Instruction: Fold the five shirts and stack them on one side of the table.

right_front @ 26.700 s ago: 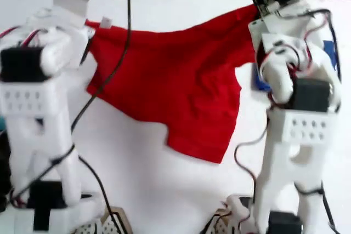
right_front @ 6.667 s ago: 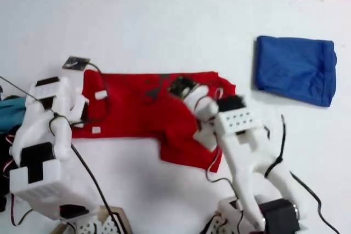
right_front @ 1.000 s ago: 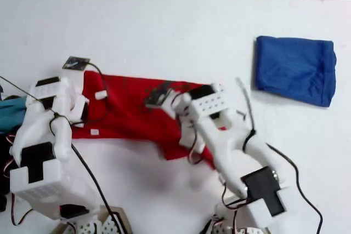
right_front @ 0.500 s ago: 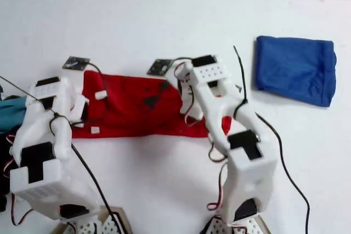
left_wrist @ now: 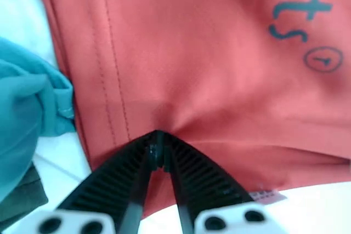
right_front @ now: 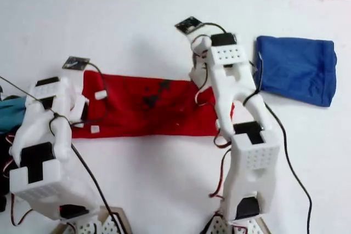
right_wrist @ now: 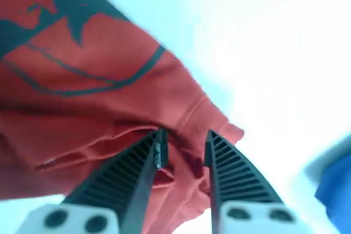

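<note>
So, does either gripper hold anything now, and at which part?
The left gripper is shut on the red shirt, pinching a fold near its stitched hem. The right gripper is open and holds nothing.

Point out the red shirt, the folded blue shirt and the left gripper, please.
red shirt (right_front: 137,116): high view, on the middle of the folded cloth.
blue shirt (right_front: 296,69): high view, on its middle.
left gripper (left_wrist: 158,147): left wrist view, between its fingertips.
</note>
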